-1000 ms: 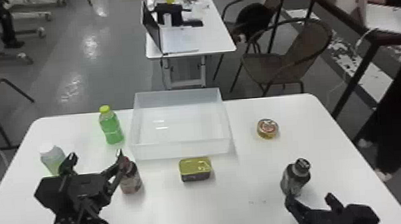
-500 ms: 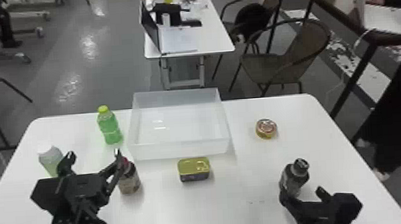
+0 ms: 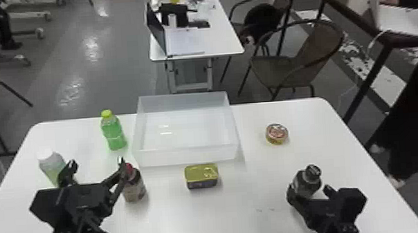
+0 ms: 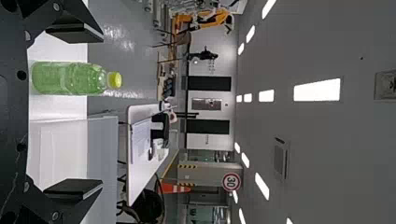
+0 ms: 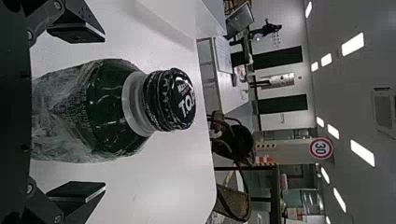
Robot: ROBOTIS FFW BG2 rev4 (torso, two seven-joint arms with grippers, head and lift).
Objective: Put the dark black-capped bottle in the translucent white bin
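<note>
- Dark black-capped bottle (image 3: 306,183): standing toward the table's (image 3: 197,222) right edge.
- Right gripper (image 3: 309,191): open, a finger either side of that bottle.
- Left gripper (image 3: 96,163): open, toward the left edge.
- Bin (image 3: 186,156): by the far edge.

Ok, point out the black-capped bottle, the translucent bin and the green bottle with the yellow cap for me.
Black-capped bottle (image 5: 112,109): right wrist view, on its dark shoulder.
Translucent bin (image 3: 186,155): head view, on its near wall.
Green bottle (image 4: 70,78): left wrist view, on the middle of its body.
</note>
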